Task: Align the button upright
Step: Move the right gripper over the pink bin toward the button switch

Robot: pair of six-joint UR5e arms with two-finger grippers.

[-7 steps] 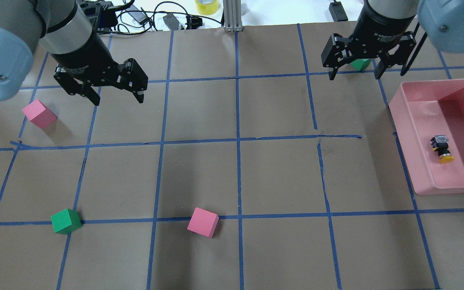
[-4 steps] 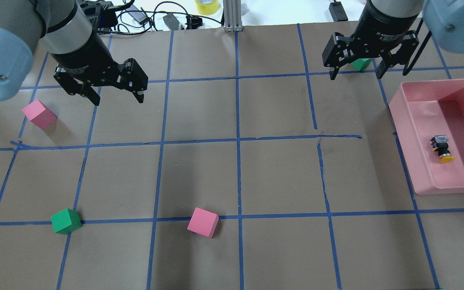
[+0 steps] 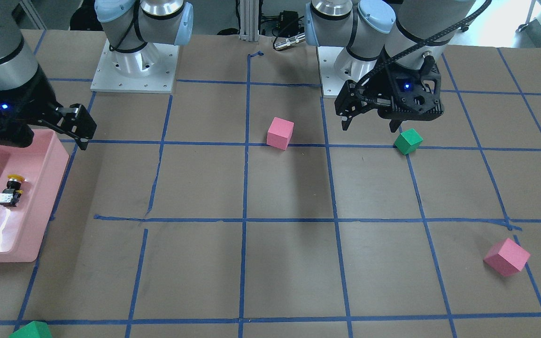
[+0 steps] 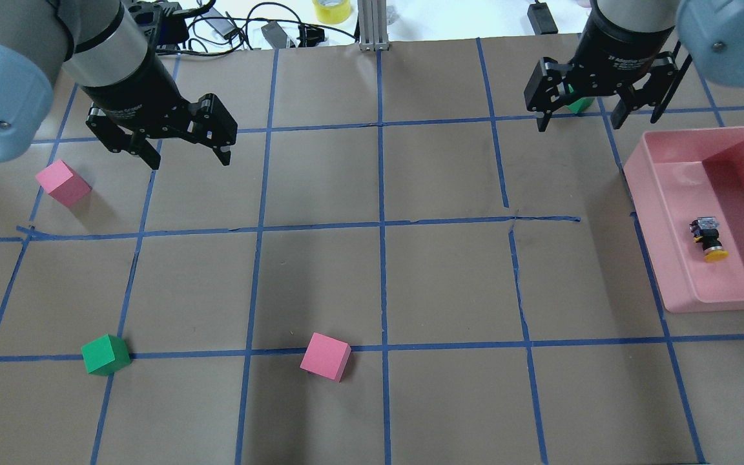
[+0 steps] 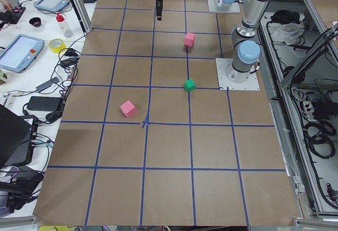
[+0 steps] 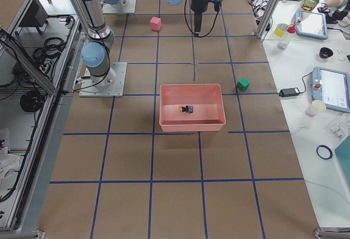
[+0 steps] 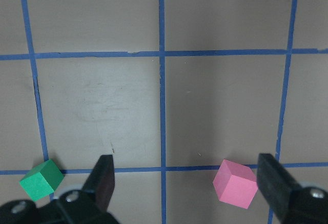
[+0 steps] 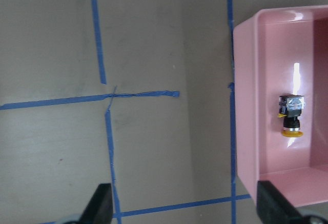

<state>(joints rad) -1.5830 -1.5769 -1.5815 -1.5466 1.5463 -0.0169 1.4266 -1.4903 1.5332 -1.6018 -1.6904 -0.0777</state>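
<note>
The button [image 4: 708, 239] lies on its side on the floor of the pink bin [image 4: 643, 194], yellow cap towards the robot and grey-white base away from it. It also shows in the front view [image 3: 11, 191] and the right wrist view [image 8: 290, 115]. My right gripper [image 4: 578, 124] is open and empty, hovering above the table beyond the bin's far left corner. My left gripper [image 4: 188, 158] is open and empty, high over the far left of the table.
Pink cubes [image 4: 62, 183] [image 4: 325, 356] and a green cube [image 4: 106, 354] sit on the brown paper with blue tape lines. Another green cube [image 4: 580, 103] is partly hidden behind the right gripper. Cables and a tape roll [image 4: 331, 10] lie past the far edge.
My right gripper has shifted a little to the right, towards the bin. The left gripper, the button and the cubes have not moved.
</note>
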